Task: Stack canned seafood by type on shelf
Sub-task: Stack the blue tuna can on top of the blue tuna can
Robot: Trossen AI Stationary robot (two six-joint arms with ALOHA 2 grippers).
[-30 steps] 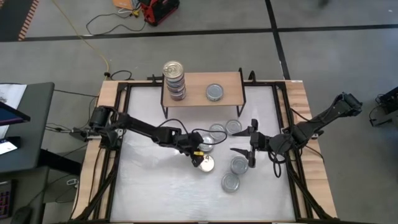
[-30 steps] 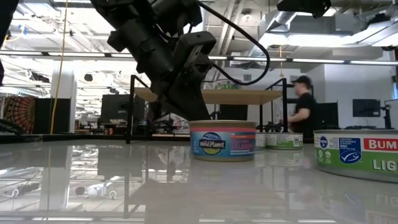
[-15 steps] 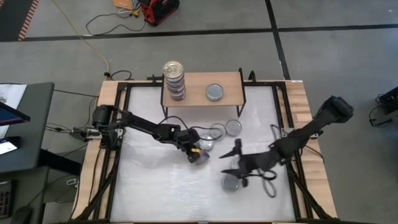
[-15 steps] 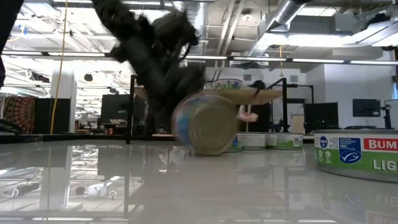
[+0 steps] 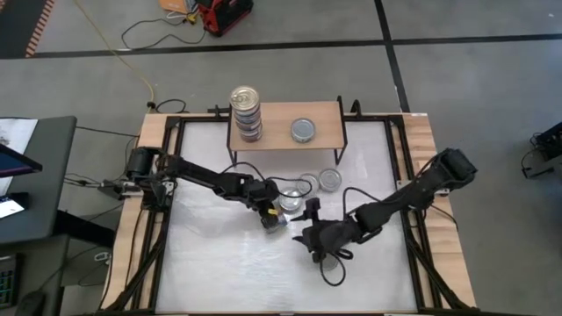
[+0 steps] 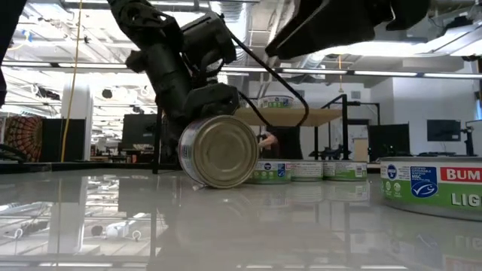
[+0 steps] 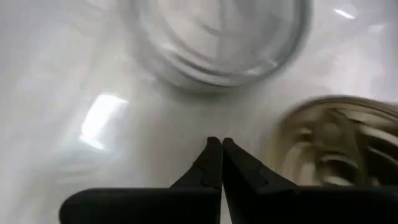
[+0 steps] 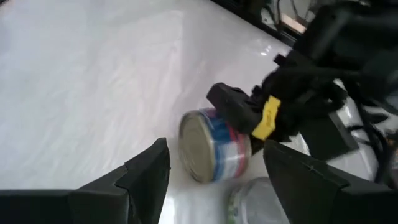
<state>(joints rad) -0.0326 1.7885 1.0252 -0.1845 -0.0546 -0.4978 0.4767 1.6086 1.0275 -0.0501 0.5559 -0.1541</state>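
Tipped on edge, round metal tin [image 6: 219, 150].

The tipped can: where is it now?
The tipped can stands on edge at mid-table, against the left tool, in front of the shelf.

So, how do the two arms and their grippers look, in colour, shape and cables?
Both arms are dark, slim and jointed. The left gripper has two black fingers tapering to thin tips, and a yellow part on its wrist. The right gripper has broad black wedge-shaped fingers. Loose black cables loop beside each forearm.
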